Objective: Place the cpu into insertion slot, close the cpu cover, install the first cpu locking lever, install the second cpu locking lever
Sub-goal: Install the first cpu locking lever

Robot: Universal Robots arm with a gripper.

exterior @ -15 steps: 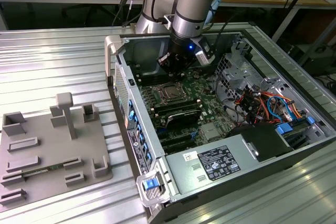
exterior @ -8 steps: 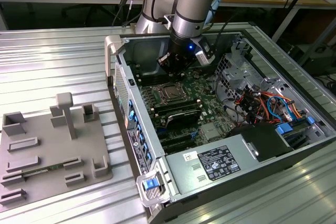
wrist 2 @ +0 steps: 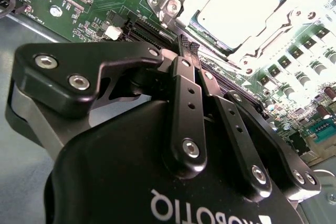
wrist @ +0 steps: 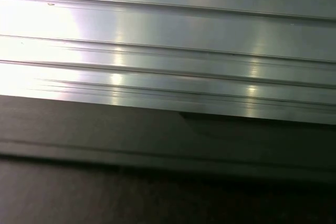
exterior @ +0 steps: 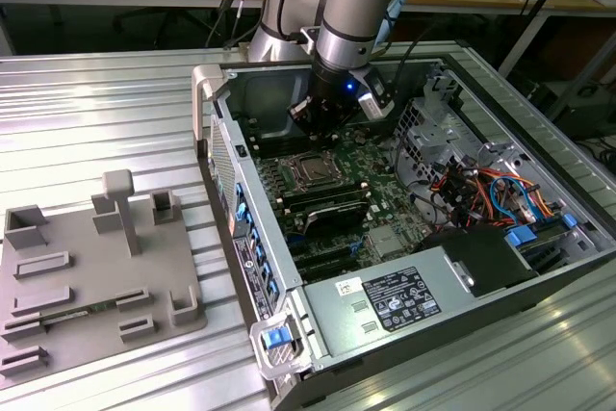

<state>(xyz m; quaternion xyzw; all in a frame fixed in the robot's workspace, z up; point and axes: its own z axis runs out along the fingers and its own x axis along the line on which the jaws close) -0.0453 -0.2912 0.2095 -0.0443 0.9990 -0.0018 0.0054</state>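
In the exterior view my gripper [exterior: 308, 122] hangs inside the open computer case, just beyond the far edge of the insertion slot [exterior: 310, 168] on the green motherboard. In the second wrist view the black fingers [wrist 2: 185, 85] are pressed together at their tips, with nothing between them, and my gripper [wrist 2: 188, 43] sits close to the socket's corner. The cpu [wrist 2: 239, 3] lies in the slot with its silver top face up. The cpu cover [wrist 2: 273, 31], a silver sheet-metal frame, lies flat around it. I cannot tell how the locking levers stand.
Black memory slots [exterior: 327, 204] run beside the socket. A power supply [exterior: 404, 295] and a cable bundle [exterior: 491, 190] fill the case toward the exterior view's right. A grey fixture plate [exterior: 87, 267] lies on the ribbed metal table [wrist: 168, 45] at the exterior view's left.
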